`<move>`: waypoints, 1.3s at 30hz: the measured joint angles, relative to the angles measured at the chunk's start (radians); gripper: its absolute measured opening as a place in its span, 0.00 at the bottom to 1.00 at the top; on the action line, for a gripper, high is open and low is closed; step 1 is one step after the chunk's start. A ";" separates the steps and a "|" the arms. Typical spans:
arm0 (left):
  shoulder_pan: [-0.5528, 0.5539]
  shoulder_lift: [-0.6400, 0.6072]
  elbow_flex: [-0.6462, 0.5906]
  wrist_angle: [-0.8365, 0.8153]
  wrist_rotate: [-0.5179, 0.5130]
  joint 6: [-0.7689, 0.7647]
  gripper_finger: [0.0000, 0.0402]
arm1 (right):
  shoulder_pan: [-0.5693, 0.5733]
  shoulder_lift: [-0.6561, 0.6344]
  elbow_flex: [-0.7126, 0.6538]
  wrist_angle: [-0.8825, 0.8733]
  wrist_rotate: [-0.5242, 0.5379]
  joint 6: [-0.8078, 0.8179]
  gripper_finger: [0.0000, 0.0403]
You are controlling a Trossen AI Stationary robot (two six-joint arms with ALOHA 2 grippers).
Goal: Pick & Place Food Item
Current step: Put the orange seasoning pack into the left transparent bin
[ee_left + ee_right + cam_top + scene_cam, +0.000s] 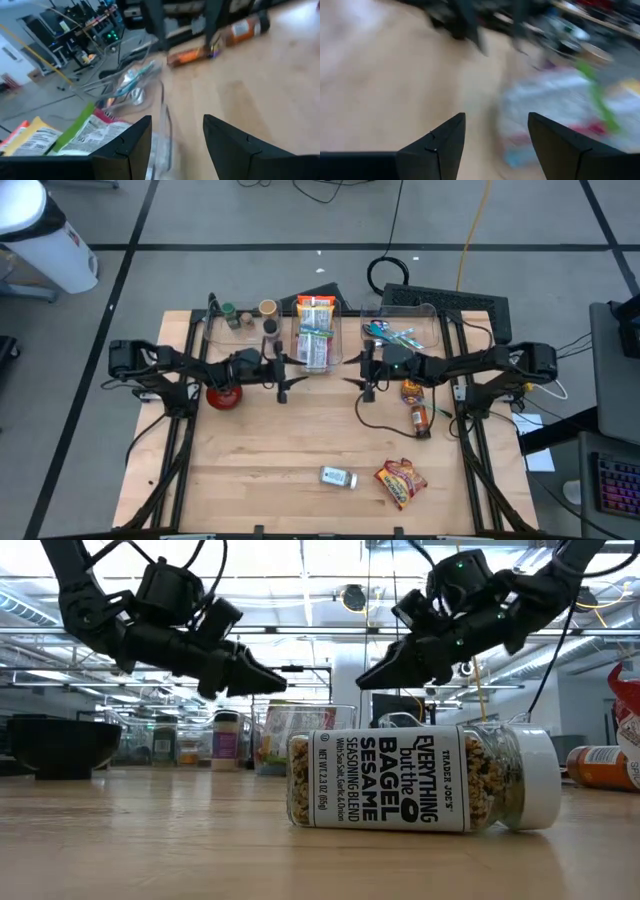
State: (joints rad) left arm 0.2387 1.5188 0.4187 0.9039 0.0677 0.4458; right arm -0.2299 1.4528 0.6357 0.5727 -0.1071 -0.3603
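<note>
Left hand (282,387) hangs above the wooden surface (260,450) just left of frame centre in the high view, fingers parted, nothing between them. In its own wrist view the two dark fingers (125,145) stand apart over bare wood. Right hand (366,388) hangs just right of centre, facing the left one across a gap; its fingers (435,145) are also spread and empty.

Seasoning jar (338,477), Trader Joe's "Everything but the Bagel Sesame", lies on its side at lower centre of the high view, well apart from both hands. In the low view it fills the foreground, white cap (538,776) toward the right.

Red-yellow snack bag (400,482) lies just right of the jar. Orange-labelled bottle (419,419) lies on its side below the right arm.

Clear bin (317,330) at upper centre holds packaged food. A second clear bin (410,330) at upper right holds blue-green items. Red bowl-like object (223,394) sits under the left arm.
</note>
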 joint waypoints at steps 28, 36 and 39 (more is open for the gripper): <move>-0.032 0.000 0.001 0.017 0.074 -0.116 0.46 | 0.453 -0.084 0.179 -1.154 0.634 0.531 0.52; -0.033 0.000 0.001 0.012 0.073 -0.111 0.46 | 0.452 -0.044 0.179 -1.391 0.600 0.772 0.52; -0.032 0.000 0.001 0.012 0.073 -0.110 0.46 | 0.448 -0.046 0.179 -1.429 0.600 0.814 0.52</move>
State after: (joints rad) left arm 0.2062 1.5185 0.4198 0.9161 0.1410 0.3354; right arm 0.2184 1.4067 0.8150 -0.8560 0.4930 0.4541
